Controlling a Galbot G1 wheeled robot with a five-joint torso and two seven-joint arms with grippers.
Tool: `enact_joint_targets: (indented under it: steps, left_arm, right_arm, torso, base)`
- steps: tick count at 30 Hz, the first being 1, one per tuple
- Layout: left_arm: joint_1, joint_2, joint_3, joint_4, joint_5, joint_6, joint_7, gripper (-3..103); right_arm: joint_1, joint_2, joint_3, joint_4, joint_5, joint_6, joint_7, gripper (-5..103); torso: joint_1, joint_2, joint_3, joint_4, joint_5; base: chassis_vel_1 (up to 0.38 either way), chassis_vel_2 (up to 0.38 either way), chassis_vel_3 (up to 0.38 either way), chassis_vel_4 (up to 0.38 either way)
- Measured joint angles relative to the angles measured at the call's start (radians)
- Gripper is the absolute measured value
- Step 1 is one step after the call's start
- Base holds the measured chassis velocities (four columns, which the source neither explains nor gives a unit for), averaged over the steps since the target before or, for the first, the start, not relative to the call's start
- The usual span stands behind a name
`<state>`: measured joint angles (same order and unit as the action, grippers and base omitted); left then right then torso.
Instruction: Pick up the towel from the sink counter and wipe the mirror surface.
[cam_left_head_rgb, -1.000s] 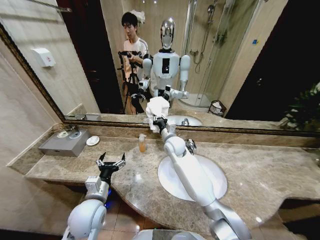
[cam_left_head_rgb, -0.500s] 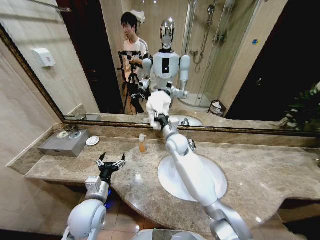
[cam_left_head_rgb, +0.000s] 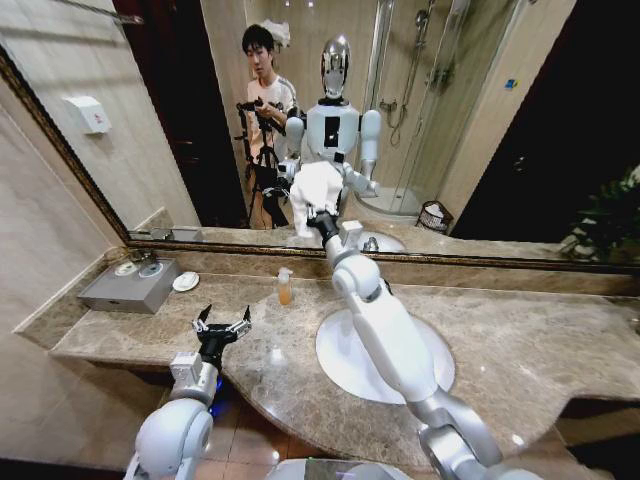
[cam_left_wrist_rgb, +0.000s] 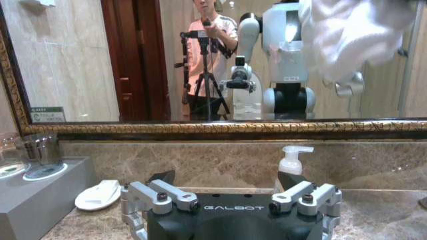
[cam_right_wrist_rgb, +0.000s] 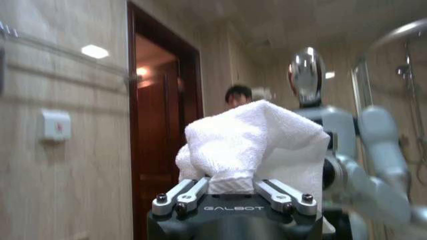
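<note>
The white towel (cam_left_head_rgb: 316, 188) is bunched in my right gripper (cam_left_head_rgb: 322, 222), which is shut on it and holds it up against the mirror surface (cam_left_head_rgb: 480, 120), above the basin. The right wrist view has the towel (cam_right_wrist_rgb: 253, 145) rising out of the gripper (cam_right_wrist_rgb: 233, 192), with the glass right behind it. It is a blurred white mass (cam_left_wrist_rgb: 353, 35) in the left wrist view. My left gripper (cam_left_head_rgb: 222, 325) (cam_left_wrist_rgb: 233, 195) hovers open and empty over the front left of the sink counter (cam_left_head_rgb: 520, 340).
A soap bottle (cam_left_head_rgb: 285, 286) (cam_left_wrist_rgb: 291, 162) stands by the mirror's frame left of the oval basin (cam_left_head_rgb: 345, 365). A grey box (cam_left_head_rgb: 130, 285) and a small white dish (cam_left_head_rgb: 186, 282) sit at the counter's far left. A plant (cam_left_head_rgb: 610, 225) is at the right.
My right gripper has slid the towel upward along the mirror. The left arm has not moved.
</note>
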<state>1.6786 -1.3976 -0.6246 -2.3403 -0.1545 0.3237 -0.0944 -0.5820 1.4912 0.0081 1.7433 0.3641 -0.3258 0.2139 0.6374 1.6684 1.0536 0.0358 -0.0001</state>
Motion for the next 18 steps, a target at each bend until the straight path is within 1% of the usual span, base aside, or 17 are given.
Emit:
enact_joint_targets:
  steps: [5,10,11,15,18]
  left_arm:
    - [0.0,0.0,0.0,0.0,0.0,0.0,0.0,100]
    - [0.0,0.0,0.0,0.0,0.0,0.0,0.0,100]
    - [0.0,0.0,0.0,0.0,0.0,0.0,0.0,100]
    - [0.0,0.0,0.0,0.0,0.0,0.0,0.0,100]
    - [0.0,0.0,0.0,0.0,0.0,0.0,0.0,100]
  right_arm:
    - [-0.071,0.01,-0.008,-0.079,-0.028,0.016,-0.019,12]
    - [-0.091,0.005,-0.012,-0.087,-0.03,0.017,-0.022,12]
    - [-0.083,0.001,-0.012,-0.076,-0.027,0.016,-0.021,12]
    - [-0.036,-0.009,-0.006,-0.032,-0.003,0.01,-0.005,12]
    - [0.022,-0.036,0.012,0.022,0.032,-0.004,0.003,12]
  torso:
    - [0.0,0.0,0.0,0.0001,0.0]
    - [0.0,0.0,0.0,0.0001,0.0001]
    - [0.0,0.0,0.0,-0.0002,0.0001]
    - [0.0,0.0,0.0,0.0001,0.0]
    - [0.0,0.0,0.0,0.0,-0.0001]
  base:
    - [0.0,0.0,0.0,0.0]
    - [0.0,0.0,0.0,0.0]
    - [0.0,0.0,0.0,0.0]
    - [0.0,0.0,0.0,0.0]
    - [0.0,0.0,0.0,0.0]
